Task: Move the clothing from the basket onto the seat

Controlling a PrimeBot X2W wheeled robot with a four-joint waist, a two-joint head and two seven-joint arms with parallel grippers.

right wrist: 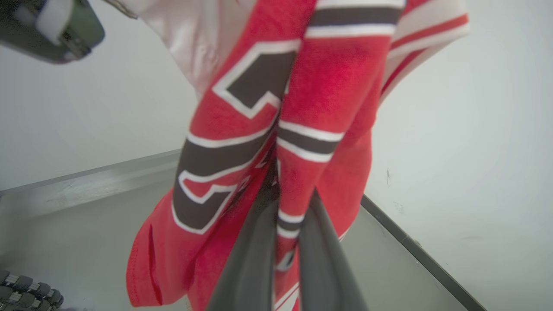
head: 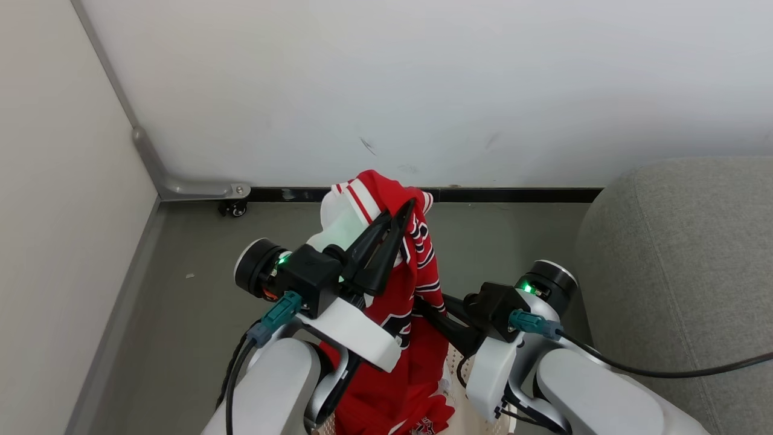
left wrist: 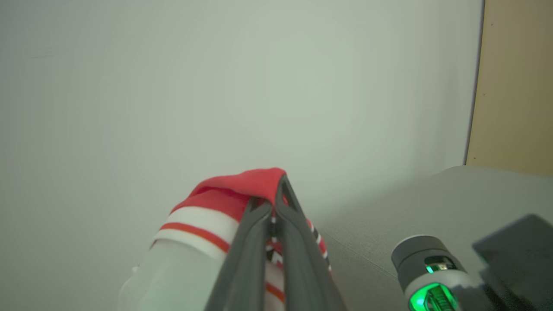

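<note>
Left gripper (head: 404,212) clamped on top fold of red jersey (head: 424,266) (white striped trim just beside it); right gripper (right wrist: 285,203), lower down, closed on the same jersey

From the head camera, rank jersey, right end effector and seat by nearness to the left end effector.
1. Jersey, pinched in the left end effector.
2. Right end effector, lower right, in the cloth.
3. Seat, far right.

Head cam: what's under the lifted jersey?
A slice of the cream basket shows beneath the red jersey, which the left gripper holds up and the right gripper pinches lower. The basket's inside is partly hidden by the cloth.
</note>
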